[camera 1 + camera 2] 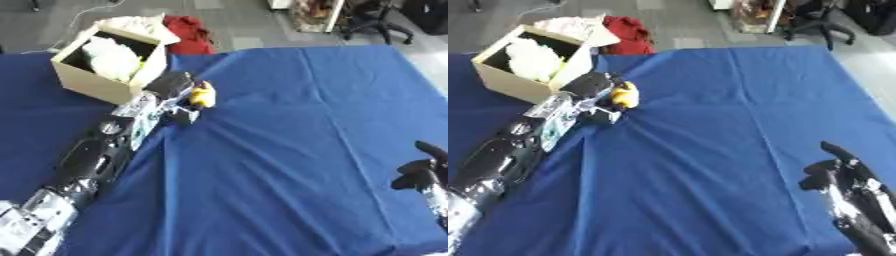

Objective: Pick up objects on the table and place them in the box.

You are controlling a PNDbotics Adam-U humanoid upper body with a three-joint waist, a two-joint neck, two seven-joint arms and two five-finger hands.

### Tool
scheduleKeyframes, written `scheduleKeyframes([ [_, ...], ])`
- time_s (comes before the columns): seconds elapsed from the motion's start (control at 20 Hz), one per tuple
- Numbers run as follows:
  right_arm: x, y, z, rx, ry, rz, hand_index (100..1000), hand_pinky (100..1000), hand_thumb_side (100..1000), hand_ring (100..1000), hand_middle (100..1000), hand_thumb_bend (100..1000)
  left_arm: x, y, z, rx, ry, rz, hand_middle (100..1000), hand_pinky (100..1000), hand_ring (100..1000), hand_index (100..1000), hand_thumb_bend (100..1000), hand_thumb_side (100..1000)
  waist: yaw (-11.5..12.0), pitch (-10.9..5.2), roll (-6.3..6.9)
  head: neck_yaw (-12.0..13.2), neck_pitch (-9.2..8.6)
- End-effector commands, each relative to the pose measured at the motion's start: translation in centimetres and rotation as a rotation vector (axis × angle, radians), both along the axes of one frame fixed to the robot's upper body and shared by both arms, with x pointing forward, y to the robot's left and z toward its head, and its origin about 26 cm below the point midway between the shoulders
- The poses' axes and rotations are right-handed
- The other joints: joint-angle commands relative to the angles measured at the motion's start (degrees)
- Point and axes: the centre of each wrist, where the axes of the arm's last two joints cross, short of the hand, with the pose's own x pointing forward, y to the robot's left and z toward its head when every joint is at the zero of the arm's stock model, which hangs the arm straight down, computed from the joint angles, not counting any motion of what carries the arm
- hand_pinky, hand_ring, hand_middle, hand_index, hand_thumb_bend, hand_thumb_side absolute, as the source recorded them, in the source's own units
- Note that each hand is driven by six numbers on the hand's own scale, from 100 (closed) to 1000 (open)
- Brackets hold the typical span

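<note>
Both head eyes look down at a moderate slant, sharing the blue table (297, 150) and box (101, 82).

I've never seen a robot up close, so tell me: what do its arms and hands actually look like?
The left arm is a chain of glossy black shells with silver metal joints and a pale, teal-tinted section near the wrist, ending in a black left hand. The right hand is black too, with slim fingers on a silvery wrist.
</note>
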Motion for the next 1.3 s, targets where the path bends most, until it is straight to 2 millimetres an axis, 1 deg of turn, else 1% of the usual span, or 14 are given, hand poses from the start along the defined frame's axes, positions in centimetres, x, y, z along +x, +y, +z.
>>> scheduleKeyframes([
  [0.05, 0.1, -0.2, 0.6, -0.005, -0.020, -0.002, 909, 605, 428, 563, 586, 100, 0.1, 0.3, 2.1, -0.075, -0.106, 0.007, 261, 588, 316, 496, 100, 203, 0.2, -0.41, -0.35, -0.3, -0.46],
  [0.2, 0.1, -0.3, 0.6, -0.006, -0.020, -0.002, 909, 605, 427, 563, 586, 100, 0.0, 0.1, 2.6, -0.152, -0.146, 0.006, 246, 579, 304, 486, 100, 244, 0.5, -0.52, -0.36, -0.4, -0.48],
  [0.25, 0.1, -0.3, 0.6, -0.007, -0.020, -0.002, 909, 605, 431, 563, 586, 100, -0.1, 0.0, 2.8, -0.176, -0.157, 0.005, 246, 578, 304, 486, 100, 341, 0.5, -0.55, -0.37, -0.4, -0.50],
  [0.3, 0.1, -0.3, 0.6, -0.007, -0.021, -0.002, 909, 605, 426, 563, 586, 100, -0.2, 0.0, 3.0, -0.200, -0.165, 0.005, 247, 578, 307, 488, 100, 263, 0.6, -0.58, -0.38, -0.5, -0.51],
  [0.5, 0.1, -0.3, 0.5, -0.009, -0.021, -0.004, 909, 605, 426, 562, 586, 100, -0.5, -0.3, 3.8, -0.313, -0.176, 0.007, 251, 578, 313, 494, 100, 268, 0.9, -0.69, -0.38, -0.6, -0.54],
  [0.75, 0.1, -0.3, 0.5, -0.011, -0.022, -0.005, 909, 605, 426, 562, 586, 100, -1.1, -0.7, 5.3, -0.453, -0.169, -0.008, 256, 579, 318, 500, 100, 270, 1.2, -0.87, -0.32, -0.8, -0.58],
  [0.8, 0.1, -0.3, 0.5, -0.012, -0.022, -0.005, 909, 605, 423, 562, 586, 100, -1.2, -0.8, 5.5, -0.476, -0.165, -0.012, 258, 580, 320, 503, 100, 309, 1.2, -0.90, -0.31, -0.9, -0.60],
  [0.85, 0.1, -0.3, 0.5, -0.013, -0.022, -0.005, 909, 605, 425, 562, 586, 100, -1.4, -0.9, 5.8, -0.495, -0.161, -0.017, 258, 580, 321, 503, 100, 322, 1.3, -0.94, -0.31, -0.9, -0.60],
  [0.9, 0.1, -0.3, 0.5, -0.013, -0.022, -0.005, 910, 606, 425, 562, 586, 100, -1.5, -1.0, 6.0, -0.511, -0.160, -0.022, 260, 581, 323, 505, 100, 400, 1.3, -0.98, -0.29, -0.9, -0.59],
  [0.95, 0.1, -0.3, 0.5, -0.014, -0.022, -0.005, 910, 606, 425, 562, 586, 100, -1.6, -1.0, 6.2, -0.524, -0.159, -0.028, 260, 581, 323, 505, 100, 425, 1.4, -1.01, -0.29, -0.9, -0.60],
  [1.0, 0.1, -0.3, 0.5, -0.014, -0.023, -0.004, 910, 606, 425, 562, 586, 100, -1.8, -1.1, 6.3, -0.535, -0.159, -0.031, 260, 580, 323, 505, 100, 479, 1.4, -1.05, -0.28, -1.0, -0.59],
  [1.15, 0.1, -0.4, 0.5, -0.015, -0.023, -0.005, 910, 606, 425, 561, 587, 100, -2.1, -1.2, 6.7, -0.574, -0.164, -0.038, 259, 579, 323, 504, 100, 597, 1.5, -1.13, -0.27, -1.1, -0.57],
  [1.25, 0.1, -0.4, 0.5, -0.016, -0.023, -0.007, 910, 606, 425, 561, 587, 100, -2.3, -1.2, 7.0, -0.595, -0.170, -0.043, 257, 578, 321, 502, 100, 548, 1.6, -1.16, -0.25, -1.2, -0.56],
  [1.3, 0.1, -0.4, 0.5, -0.016, -0.023, -0.007, 910, 606, 425, 561, 587, 100, -2.4, -1.2, 7.1, -0.603, -0.173, -0.045, 256, 576, 320, 500, 100, 479, 1.6, -1.18, -0.24, -1.2, -0.55],
])
